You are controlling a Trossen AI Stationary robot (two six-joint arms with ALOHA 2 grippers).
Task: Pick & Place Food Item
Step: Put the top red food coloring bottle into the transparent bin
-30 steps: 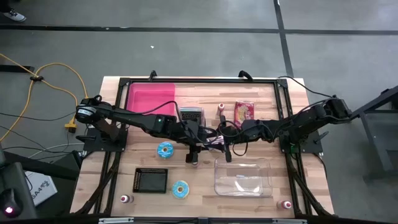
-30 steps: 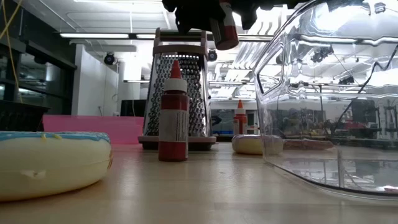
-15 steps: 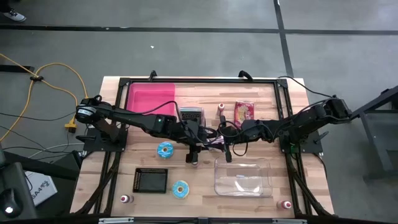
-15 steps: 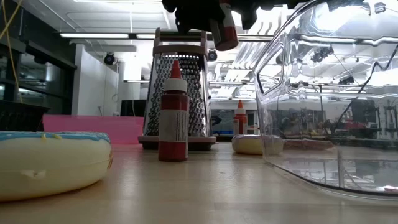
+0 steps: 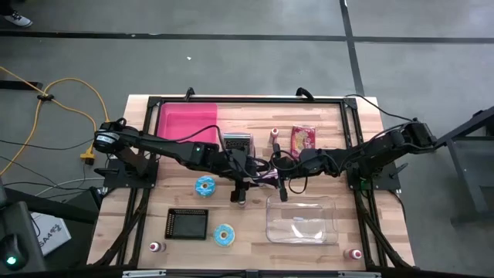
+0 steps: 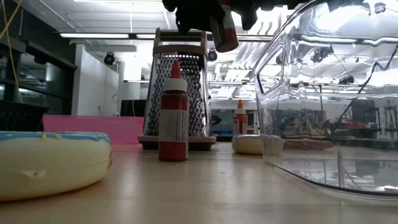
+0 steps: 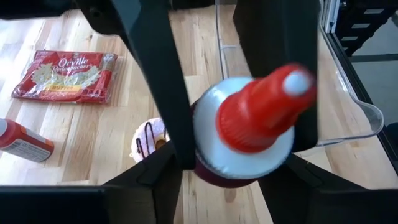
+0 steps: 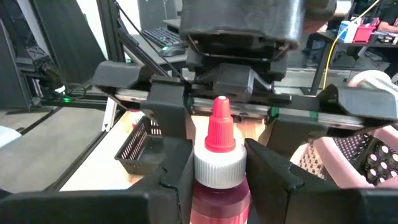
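Observation:
A red sauce bottle with a white collar and a red nozzle cap hangs above the middle of the table, between my two grippers, which meet there. My right gripper comes from the table's right and is shut on it. My left gripper comes from the left, slanting down; it is open, with its fingers on either side of the bottle's lower body. The low view shows the bottle high above the tabletop. In the high view the two grippers hide it. My right gripper pinches the bottle between its two fingers, at the white collar and the top of the body. The fingers come in about level from the table's right side. The bottle stands cap up, slightly tilted, lifted clear of the table.
Below the arms stand a second red bottle and a clear tub. Blue doughnuts, a black basket, a grater, a pink tray, a popcorn bag and an iced doughnut lie around.

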